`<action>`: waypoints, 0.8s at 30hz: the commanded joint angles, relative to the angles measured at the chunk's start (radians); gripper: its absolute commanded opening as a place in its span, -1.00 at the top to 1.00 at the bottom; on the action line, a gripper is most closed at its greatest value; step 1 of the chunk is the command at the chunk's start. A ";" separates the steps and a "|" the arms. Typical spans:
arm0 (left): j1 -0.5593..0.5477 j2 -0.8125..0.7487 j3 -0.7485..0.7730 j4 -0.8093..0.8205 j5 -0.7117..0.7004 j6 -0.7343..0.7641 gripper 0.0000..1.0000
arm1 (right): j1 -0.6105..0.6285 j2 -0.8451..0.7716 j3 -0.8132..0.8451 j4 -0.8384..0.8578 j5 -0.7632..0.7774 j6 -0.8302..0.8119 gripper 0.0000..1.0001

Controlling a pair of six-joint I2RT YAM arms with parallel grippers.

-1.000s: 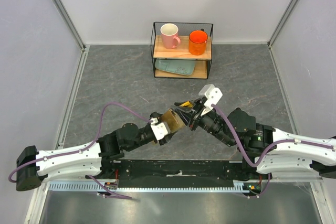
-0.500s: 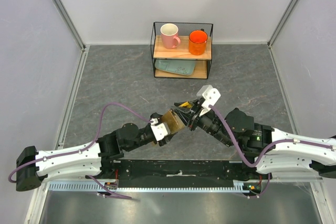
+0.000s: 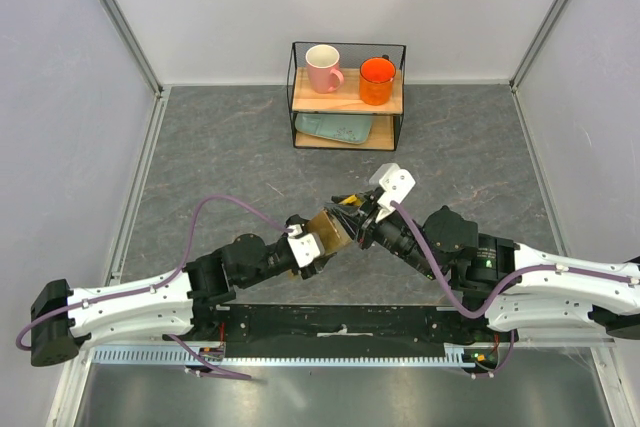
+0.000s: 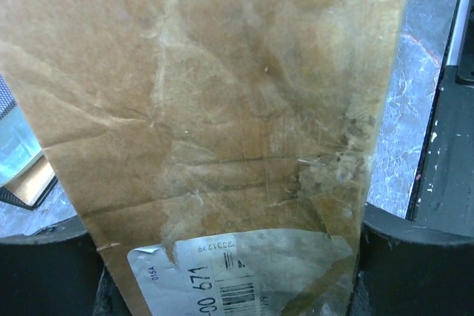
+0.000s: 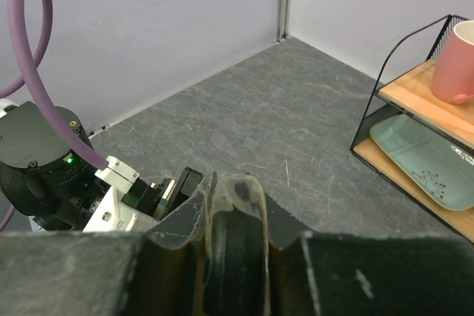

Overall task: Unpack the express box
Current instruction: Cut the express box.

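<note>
Above the near edge of the desk (image 3: 220, 147), clamped the express box (image 4: 222, 109) widthwise in the left hand (image 3: 318, 237), pinched an apparent tape strip (image 5: 235, 197) in the right hand (image 5: 231, 221), probably needed a steady peel next.

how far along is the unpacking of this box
Early. Done: the box is gripped between the left fingers. In hand: the right fingers pinch something thin at its end; what exactly is unclear. Left: it looks sealed, with clear tape across its face and nothing taken out.
</note>
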 commanded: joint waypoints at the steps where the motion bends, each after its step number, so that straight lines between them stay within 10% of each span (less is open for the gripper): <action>1: 0.023 -0.028 0.032 0.074 -0.033 -0.066 0.96 | 0.000 -0.011 0.022 -0.092 -0.011 0.045 1.00; 24: 0.085 -0.010 0.035 0.055 -0.040 -0.108 0.96 | 0.020 -0.074 -0.024 -0.154 0.021 0.171 1.00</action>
